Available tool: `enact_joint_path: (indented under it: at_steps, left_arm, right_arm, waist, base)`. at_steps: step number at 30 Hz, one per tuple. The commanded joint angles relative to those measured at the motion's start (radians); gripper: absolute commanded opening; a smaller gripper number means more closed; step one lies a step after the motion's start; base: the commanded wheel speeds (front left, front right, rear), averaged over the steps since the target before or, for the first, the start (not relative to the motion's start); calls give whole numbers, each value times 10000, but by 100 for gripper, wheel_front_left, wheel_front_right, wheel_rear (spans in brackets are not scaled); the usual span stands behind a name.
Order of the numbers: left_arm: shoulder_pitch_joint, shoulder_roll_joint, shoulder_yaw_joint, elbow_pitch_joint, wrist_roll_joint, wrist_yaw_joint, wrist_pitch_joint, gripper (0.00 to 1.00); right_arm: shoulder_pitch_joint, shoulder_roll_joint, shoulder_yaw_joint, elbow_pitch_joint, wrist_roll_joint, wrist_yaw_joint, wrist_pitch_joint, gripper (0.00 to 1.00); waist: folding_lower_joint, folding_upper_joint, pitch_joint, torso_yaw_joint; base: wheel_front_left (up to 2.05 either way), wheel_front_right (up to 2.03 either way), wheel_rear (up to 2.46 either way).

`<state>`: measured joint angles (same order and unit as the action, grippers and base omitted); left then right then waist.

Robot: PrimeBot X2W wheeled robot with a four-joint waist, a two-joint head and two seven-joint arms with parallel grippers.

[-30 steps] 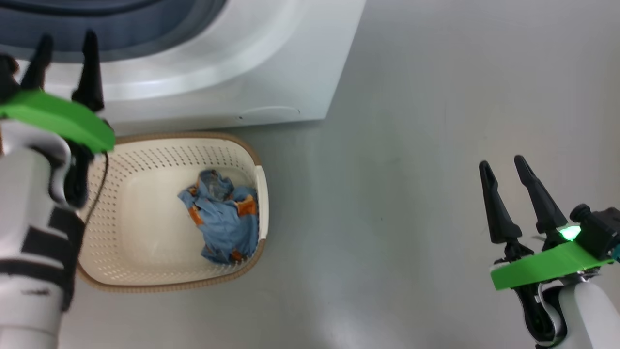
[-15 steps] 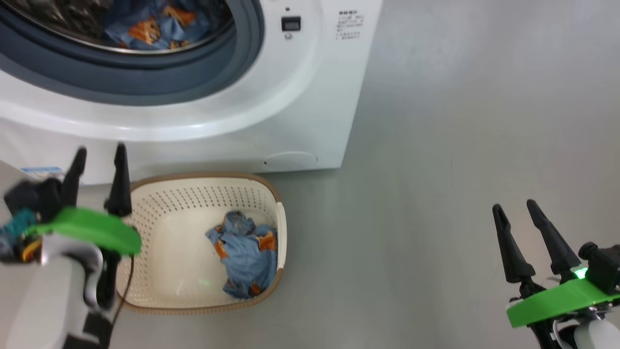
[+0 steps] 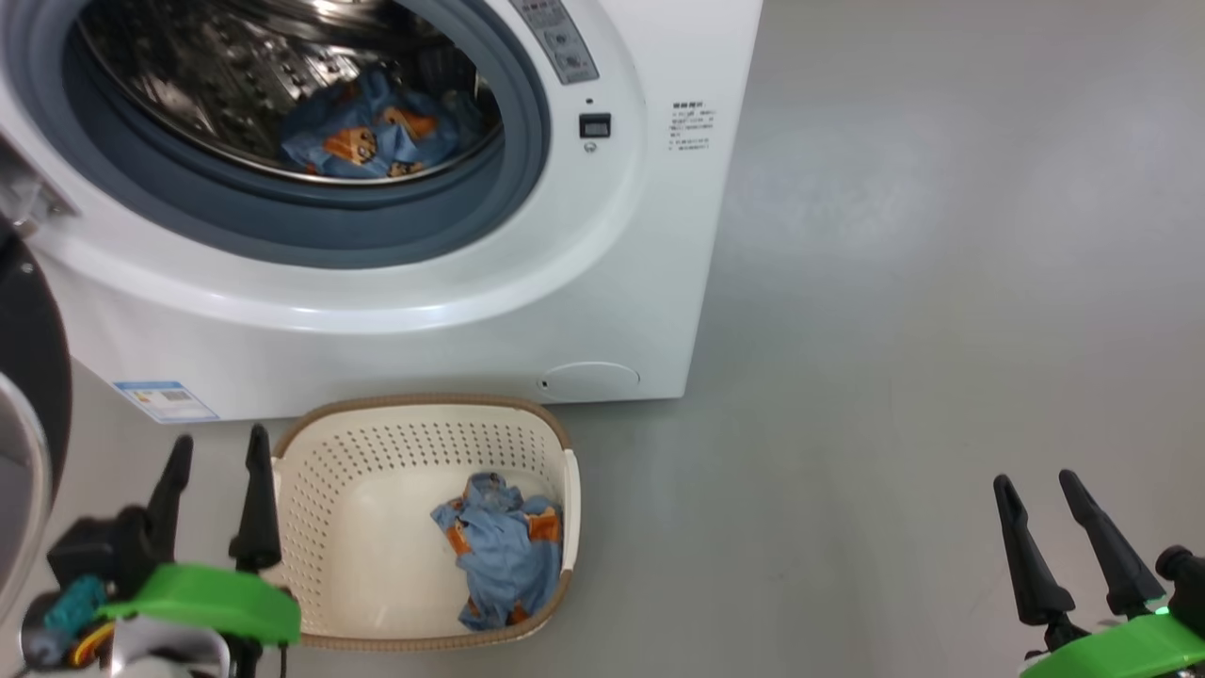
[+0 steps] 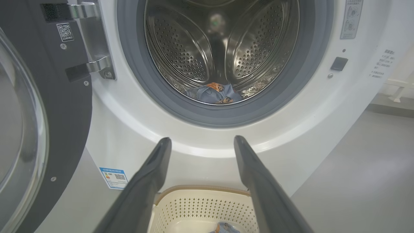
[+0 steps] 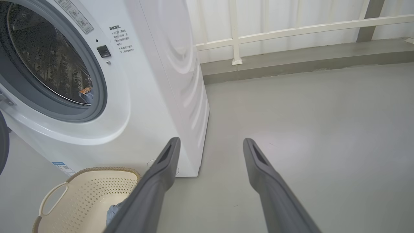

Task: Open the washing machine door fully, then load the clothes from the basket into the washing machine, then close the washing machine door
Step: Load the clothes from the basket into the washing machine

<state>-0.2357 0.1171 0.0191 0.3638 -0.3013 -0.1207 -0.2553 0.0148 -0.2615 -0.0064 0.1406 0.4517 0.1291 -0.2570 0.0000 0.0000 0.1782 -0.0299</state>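
White washing machine (image 3: 612,235) at 12 o'clock, door (image 3: 33,358) open at 9, blue label (image 3: 165,402) at 8, basket (image 3: 424,403) at 6; left gripper (image 3: 219,436), right gripper (image 3: 1036,477) spread, empty.

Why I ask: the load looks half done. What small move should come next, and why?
Probably lower the left gripper into the basket onto the blue garment lying there. Its jaws stand open and empty beside the basket, a matching garment already lies in the drum, and the washing machine door is open.
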Motion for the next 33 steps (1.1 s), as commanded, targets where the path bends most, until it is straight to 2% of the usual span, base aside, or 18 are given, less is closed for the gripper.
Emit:
enact_joint_path:
  at_steps: [1, 14, 33]
  left_arm:
    - [265, 190, 438, -465, 186, -57, -64, 100]
    - [2207, -61, 895, -1838, 366, -95, -64, 100]
    - [2453, -128, 714, -1999, 222, -99, -64, 100]
  right_arm:
    - [180, -269, 152, -227, 118, 16, -48, 100]
    - [816, -206, -95, -421, 98, 16, -48, 100]
    - [729, -151, -44, -435, 110, 16, -48, 100]
  waist:
    - [0, 0, -298, 125]
    - [0, 0, -709, 91]
    - [0, 0, -644, -37]
  base:
    - [0, 0, 0]
    - [0, 0, 0]
    - [0, 0, 0]
